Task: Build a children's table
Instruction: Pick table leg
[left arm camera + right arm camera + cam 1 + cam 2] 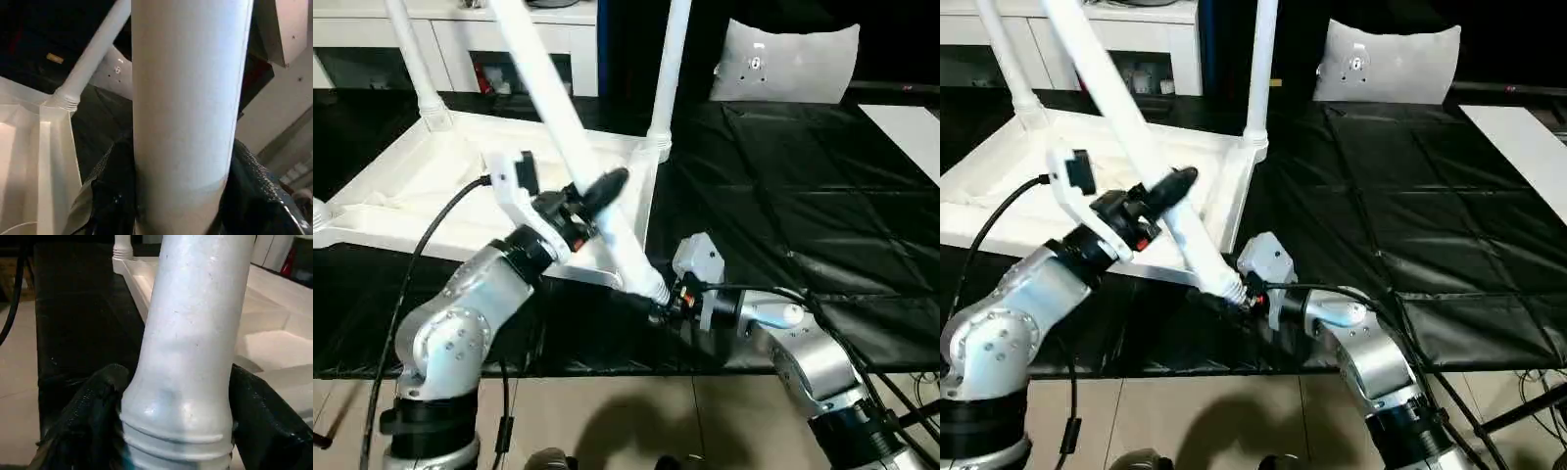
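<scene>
- Nearest, right gripper clamped on the ribbed thick end of a loose white leg, black fingers pressed to either side.
- Just beyond, left gripper closed around the same leg's middle, pads hugging the tube.
- Leg slanting up and away over the upturned table top, near corner socket unfilled.
- Farther back, two legs standing upright in the far sockets, on black cloth.
</scene>
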You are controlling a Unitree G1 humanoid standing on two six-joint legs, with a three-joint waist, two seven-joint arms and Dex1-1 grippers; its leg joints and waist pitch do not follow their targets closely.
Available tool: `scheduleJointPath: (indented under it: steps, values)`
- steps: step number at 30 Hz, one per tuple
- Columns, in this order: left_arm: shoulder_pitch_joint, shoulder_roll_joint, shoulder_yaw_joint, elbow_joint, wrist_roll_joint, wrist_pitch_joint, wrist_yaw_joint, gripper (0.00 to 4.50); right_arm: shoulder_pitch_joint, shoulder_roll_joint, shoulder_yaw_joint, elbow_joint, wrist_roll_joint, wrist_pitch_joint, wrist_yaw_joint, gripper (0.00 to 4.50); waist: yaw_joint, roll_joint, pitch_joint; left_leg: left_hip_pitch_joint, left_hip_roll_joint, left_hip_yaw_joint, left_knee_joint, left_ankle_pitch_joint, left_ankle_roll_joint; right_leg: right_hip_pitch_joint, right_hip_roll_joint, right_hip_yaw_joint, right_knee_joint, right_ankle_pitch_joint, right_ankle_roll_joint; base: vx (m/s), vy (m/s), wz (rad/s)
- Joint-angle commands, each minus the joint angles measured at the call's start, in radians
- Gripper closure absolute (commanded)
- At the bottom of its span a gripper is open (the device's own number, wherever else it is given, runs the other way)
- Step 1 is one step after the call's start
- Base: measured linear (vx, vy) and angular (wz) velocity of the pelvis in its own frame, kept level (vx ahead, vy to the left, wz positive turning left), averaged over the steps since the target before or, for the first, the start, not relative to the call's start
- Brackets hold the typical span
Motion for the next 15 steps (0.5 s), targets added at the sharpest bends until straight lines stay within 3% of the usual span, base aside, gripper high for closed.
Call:
scheduleJointPath:
  steps: [1,3,6,9,11,13,15]
  values:
    - [-0.013,0.052,-0.007,0.004,0.102,-0.01,0.012,2.62,-0.015,-0.002,-0.009,0.006,-0.019,-0.025,-0.01,1.69,0.001,0.003,-0.08,0.003,0.054,-0.024,-0.072,-0.133,0.042,0.055,-0.09,0.059,-0.094,-0.455,-0.009,0.0,0.0,0.0]
    - [-0.013,0.085,-0.036,0.002,0.152,-0.019,0.002,2.65,-0.019,0.001,-0.009,0.009,-0.02,-0.026,-0.011,1.69,0.0,0.004,-0.079,0.003,0.057,-0.026,-0.074,-0.139,0.039,0.055,-0.091,0.061,-0.092,-0.444,-0.013,0.0,0.0,0.0]
    - [-0.031,0.073,-0.014,0.011,0.146,-0.039,0.039,2.65,-0.023,0.009,-0.013,0.021,-0.016,-0.026,-0.015,1.69,0.0,0.005,-0.08,0.002,0.056,-0.024,-0.073,-0.135,0.036,0.057,-0.093,0.062,-0.089,-0.426,-0.027,0.0,0.0,0.0]
    - [-0.051,0.075,0.008,0.022,0.133,-0.039,0.06,2.66,-0.03,0.02,-0.021,0.031,-0.008,-0.023,-0.022,1.01,0.001,0.008,-0.08,0.004,0.056,-0.024,-0.073,-0.139,0.032,0.057,-0.093,0.062,-0.089,-0.422,-0.032,0.0,0.0,0.0]
    - [-0.064,0.081,0.022,0.037,0.135,-0.04,0.065,2.66,-0.035,0.027,-0.032,0.028,0.007,-0.019,-0.023,0.95,-0.001,0.007,-0.08,0.003,0.056,-0.025,-0.074,-0.146,0.031,0.058,-0.09,0.061,-0.087,-0.417,-0.026,0.0,0.0,0.0]
    - [-0.074,0.091,0.026,0.057,0.148,-0.049,0.063,2.67,-0.033,0.031,-0.049,0.017,0.031,-0.012,-0.018,0.59,-0.004,0.007,-0.079,0.002,0.051,-0.025,-0.073,-0.142,0.035,0.06,-0.089,0.06,-0.091,-0.424,-0.011,0.0,0.0,0.0]
    - [-0.078,0.096,0.028,0.067,0.153,-0.056,0.058,2.68,-0.028,0.034,-0.073,-0.003,0.071,0.008,-0.007,0.55,-0.001,0.011,-0.082,0.005,0.055,-0.026,-0.072,-0.132,0.036,0.057,-0.092,0.061,-0.088,-0.414,-0.019,0.0,0.0,0.0]
